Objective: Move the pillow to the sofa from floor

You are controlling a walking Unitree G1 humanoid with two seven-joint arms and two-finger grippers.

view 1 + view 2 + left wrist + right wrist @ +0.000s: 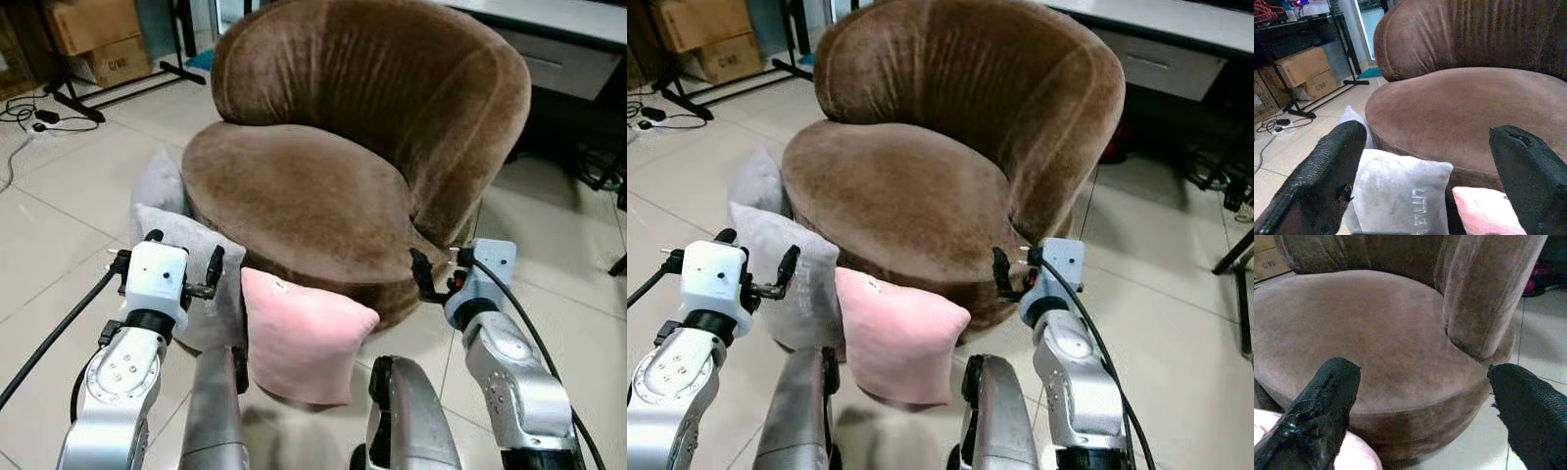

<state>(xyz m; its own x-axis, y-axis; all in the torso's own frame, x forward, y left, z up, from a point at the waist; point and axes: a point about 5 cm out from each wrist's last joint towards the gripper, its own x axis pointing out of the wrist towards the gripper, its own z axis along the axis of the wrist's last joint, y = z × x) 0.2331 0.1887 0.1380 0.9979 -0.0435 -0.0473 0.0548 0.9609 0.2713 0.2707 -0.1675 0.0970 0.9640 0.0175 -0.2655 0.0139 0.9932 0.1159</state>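
A pink pillow (pixel 304 333) stands on the tiled floor, leaning against the front of the round brown sofa (pixel 294 196). To its left a grey pillow (pixel 191 245) with lettering leans on the sofa too, and a second grey one (pixel 162 181) is behind it. My left gripper (pixel 184 252) is open, held just in front of the lettered grey pillow (pixel 1400 191), left of the pink one (pixel 1484 210). My right gripper (pixel 441 269) is open beside the sofa's right front edge, to the right of the pink pillow (pixel 1359 455). Nothing is between either pair of fingers.
Cardboard boxes (pixel 93 34) and a black stand's legs (pixel 108 93) are at the back left, with cables (pixel 29 117) on the floor. A desk with drawers (pixel 558 54) stands behind the sofa on the right. More cables (pixel 598 171) lie at the right.
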